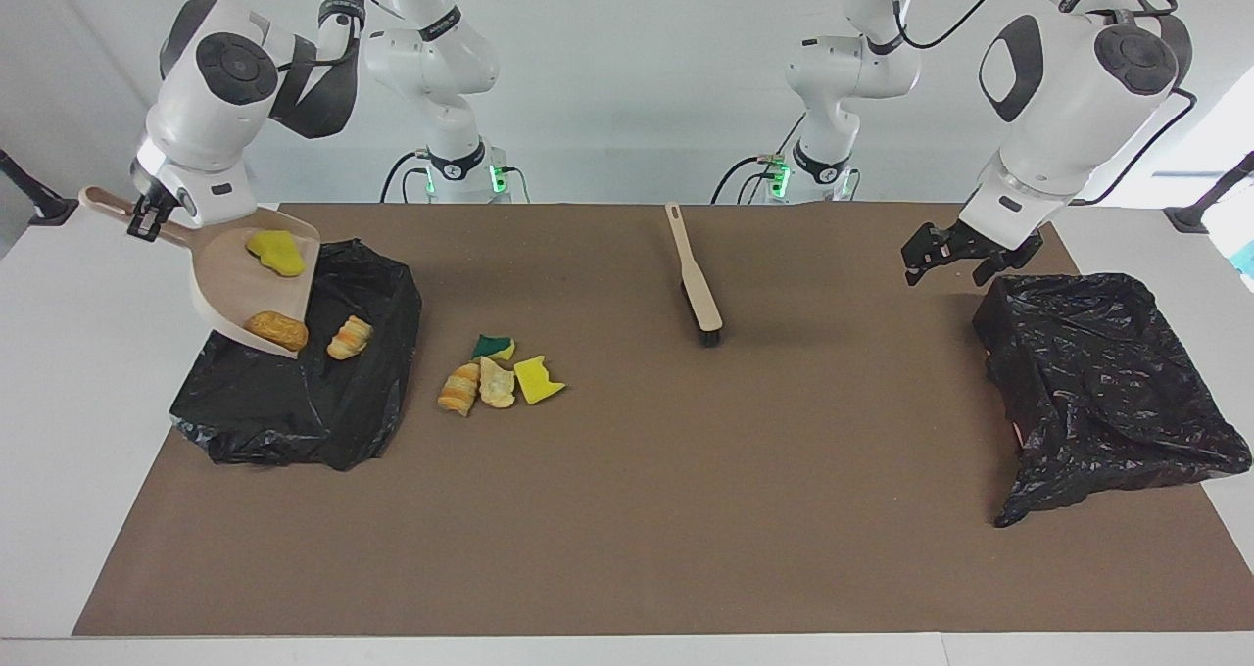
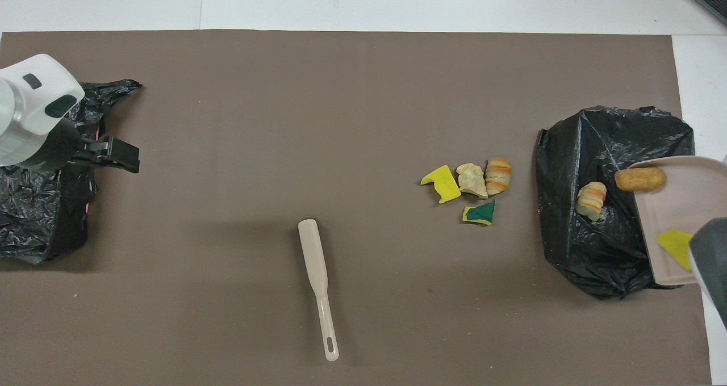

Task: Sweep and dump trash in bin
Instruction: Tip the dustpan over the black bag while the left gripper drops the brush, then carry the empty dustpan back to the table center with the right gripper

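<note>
My right gripper (image 1: 147, 219) is shut on the handle of the beige dustpan (image 1: 227, 284), which tilts steeply over the black-bagged bin (image 1: 304, 392). A yellow sponge piece (image 1: 276, 253) lies high in the pan. An orange lump (image 1: 276, 329) sits at the pan's lip. A striped bread lump (image 1: 350, 337) lies on the bin's bag. More trash (image 1: 500, 372) sits in a small pile on the brown mat beside the bin. The brush (image 1: 694, 279) lies on the mat, nearer the robots. My left gripper (image 1: 948, 260) hangs open and empty.
A second black bag (image 1: 1107, 382) lies at the left arm's end of the mat, and the left gripper (image 2: 122, 156) is over its edge. The brush (image 2: 318, 278) lies alone mid-mat. White table shows around the brown mat (image 1: 686, 509).
</note>
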Available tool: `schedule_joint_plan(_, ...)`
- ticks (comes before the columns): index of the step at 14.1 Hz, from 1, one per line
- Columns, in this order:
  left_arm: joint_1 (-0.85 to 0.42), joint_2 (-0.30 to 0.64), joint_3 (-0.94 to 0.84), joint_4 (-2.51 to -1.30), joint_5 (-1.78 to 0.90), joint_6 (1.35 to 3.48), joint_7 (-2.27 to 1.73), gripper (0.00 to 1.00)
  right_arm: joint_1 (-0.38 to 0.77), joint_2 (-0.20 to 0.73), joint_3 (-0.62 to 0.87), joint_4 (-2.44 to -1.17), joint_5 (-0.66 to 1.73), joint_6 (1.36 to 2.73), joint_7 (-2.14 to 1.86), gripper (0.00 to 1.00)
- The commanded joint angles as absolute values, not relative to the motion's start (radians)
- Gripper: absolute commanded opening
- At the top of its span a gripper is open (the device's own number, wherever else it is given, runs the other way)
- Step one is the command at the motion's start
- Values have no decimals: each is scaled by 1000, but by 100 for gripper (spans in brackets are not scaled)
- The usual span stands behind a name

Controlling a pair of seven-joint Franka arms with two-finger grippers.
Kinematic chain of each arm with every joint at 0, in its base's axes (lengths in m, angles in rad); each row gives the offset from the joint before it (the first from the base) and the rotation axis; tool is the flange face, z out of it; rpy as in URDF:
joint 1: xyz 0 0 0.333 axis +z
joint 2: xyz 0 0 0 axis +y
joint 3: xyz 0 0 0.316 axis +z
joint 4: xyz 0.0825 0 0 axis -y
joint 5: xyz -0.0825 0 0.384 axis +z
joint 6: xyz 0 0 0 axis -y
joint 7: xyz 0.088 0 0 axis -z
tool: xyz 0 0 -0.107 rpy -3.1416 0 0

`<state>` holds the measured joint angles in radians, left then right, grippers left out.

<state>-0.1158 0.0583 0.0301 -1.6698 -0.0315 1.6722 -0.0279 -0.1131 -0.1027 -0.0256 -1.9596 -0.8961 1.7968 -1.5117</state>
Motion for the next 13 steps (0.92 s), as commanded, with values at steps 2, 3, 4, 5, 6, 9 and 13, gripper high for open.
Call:
schedule_joint_plan(2,-106,43,18,-1661,-17,1640,-21,100,-55,-138,-25,-2014,-1009,1741,-1427,0)
schedule_joint_plan(3,-106,38,17,-1663,-17,1644,-23,100,-52,-137,-25,-2008,-1015,1733,-1427,0)
schedule_joint_plan(4,-106,38,18,-1663,-17,1654,-25,100,-48,-137,-23,-2008,-1017,1721,-1422,0)
schedule_joint_plan(5,-104,38,18,-1663,-17,1652,-25,100,-41,-137,-15,-2008,-1023,1709,-1417,0)
schedule_joint_plan(6,-103,38,18,-1663,-17,1649,-26,100,-16,-138,-9,-2008,-1061,1688,-1410,0)
schedule_joint_plan(9,-101,38,18,-1664,-18,1646,-26,100,21,-132,-6,-2009,-1133,1620,-1341,0)
schedule_joint_plan(13,-97,38,18,-1664,-18,1644,-28,100,77,-103,-5,-1993,-1163,1511,-1220,0)
